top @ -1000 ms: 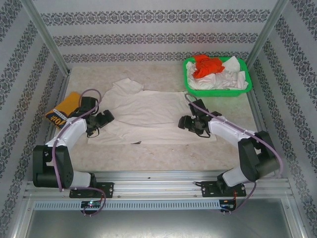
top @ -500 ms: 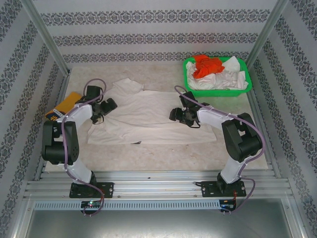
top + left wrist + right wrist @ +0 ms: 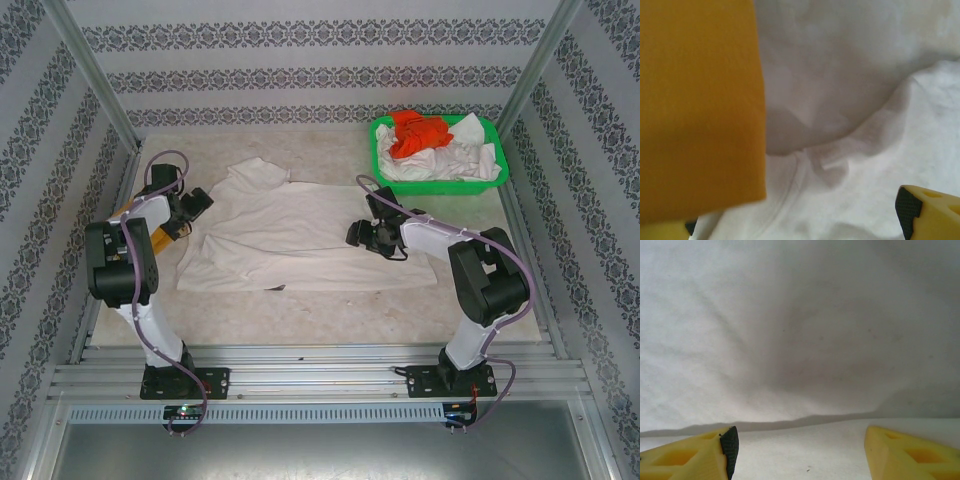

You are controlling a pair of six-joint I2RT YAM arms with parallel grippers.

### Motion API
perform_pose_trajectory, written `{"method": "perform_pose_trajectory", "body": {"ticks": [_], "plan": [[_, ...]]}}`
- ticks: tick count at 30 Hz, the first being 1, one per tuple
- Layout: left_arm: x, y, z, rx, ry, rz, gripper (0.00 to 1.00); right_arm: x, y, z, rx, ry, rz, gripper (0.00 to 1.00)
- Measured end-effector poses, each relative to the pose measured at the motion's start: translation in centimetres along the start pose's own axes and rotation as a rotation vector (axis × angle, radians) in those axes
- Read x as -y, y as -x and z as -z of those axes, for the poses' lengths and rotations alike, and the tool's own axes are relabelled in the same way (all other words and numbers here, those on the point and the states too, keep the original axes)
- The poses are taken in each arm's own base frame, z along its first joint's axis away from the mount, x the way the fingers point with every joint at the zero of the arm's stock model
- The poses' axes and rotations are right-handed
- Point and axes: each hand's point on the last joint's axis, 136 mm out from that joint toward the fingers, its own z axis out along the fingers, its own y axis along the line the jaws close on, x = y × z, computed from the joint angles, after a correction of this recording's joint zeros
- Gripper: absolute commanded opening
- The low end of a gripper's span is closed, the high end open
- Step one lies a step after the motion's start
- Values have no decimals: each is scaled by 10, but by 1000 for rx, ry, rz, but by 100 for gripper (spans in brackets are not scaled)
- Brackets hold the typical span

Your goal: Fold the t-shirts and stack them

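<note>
While the white t-shirt (image 3: 290,232) lies spread, fold pending | left gripper (image 3: 197,203) wide, right gripper (image 3: 356,233) parted, both empty | edge to be gripped next.

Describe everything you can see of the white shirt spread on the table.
The white shirt is soft creamy cloth, spread flat on the table, no print showing, one short sleeve pointing far left. It looks folded over itself, with a layered edge across the middle and light wrinkles. A small dark mark sits at its near hem. The open left gripper is at its left edge, the open right gripper over its right part; contact is unclear.
</note>
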Motion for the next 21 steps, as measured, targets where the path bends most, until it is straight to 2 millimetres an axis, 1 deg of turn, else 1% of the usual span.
{"method": "perform_pose_trajectory", "body": {"ticks": [3, 6, 11, 13, 15, 18, 21], "plan": [[2, 14, -9, 9, 2, 14, 100, 0, 0, 0, 1, 1, 1, 67], [4, 34, -16, 36, 1, 31, 100, -1, 1, 2, 4, 3, 1, 67], [2, 75, -29, 86, 2, 82, 100, 0, 2, 9, 18, 10, -3, 67], [4, 85, -32, 100, -4, 91, 100, 0, 6, 13, 31, 14, -7, 67], [5, 91, -31, 108, -12, 97, 100, -1, 8, 16, 40, 19, -6, 68], [10, 93, -27, 110, -27, 95, 100, -1, 10, 20, 52, 21, -9, 67], [19, 92, -15, 118, -49, 85, 100, 2, 11, 20, 59, 12, -10, 67]]}}
